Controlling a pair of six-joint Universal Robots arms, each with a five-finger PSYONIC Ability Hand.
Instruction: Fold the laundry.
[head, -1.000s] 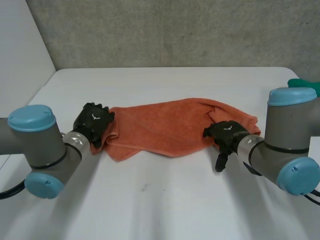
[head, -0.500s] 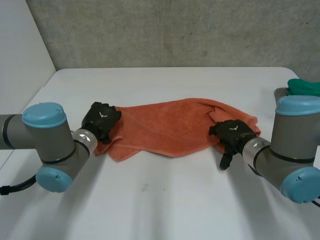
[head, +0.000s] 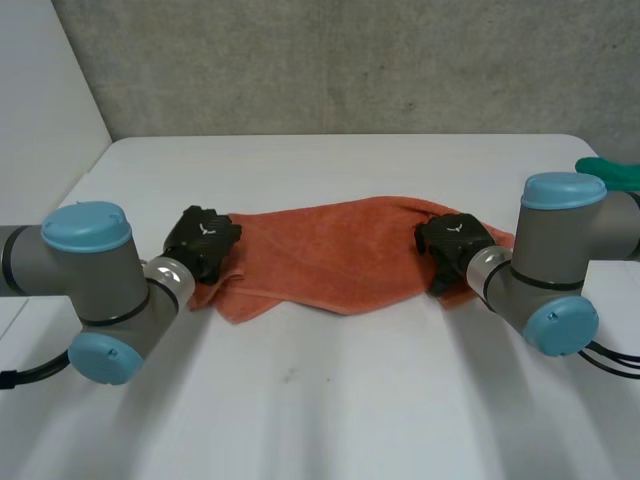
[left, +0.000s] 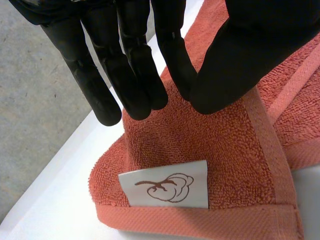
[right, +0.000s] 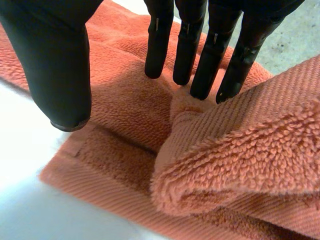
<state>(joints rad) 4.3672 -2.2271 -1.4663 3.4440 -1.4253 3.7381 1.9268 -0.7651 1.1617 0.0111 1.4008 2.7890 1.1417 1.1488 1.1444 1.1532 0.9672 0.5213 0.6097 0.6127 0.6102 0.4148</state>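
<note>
Orange terry towel (head: 330, 255) lies rumpled mid white bench (head: 320, 400). Left robot hand (head: 203, 240) at its 9 o'clock end, right robot hand (head: 452, 242) at 3 o'clock, both released, gripping nothing. You pinch corners fully before lifting; keep hems level.

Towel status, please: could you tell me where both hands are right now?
Left hand open over the towel's label corner. Right hand open over its opposite, bunched end. Green item lies apart, far right.

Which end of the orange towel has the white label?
The end at the left hand: the white label sits near that corner of the orange towel. The end at the right hand has a thick fold instead.
</note>
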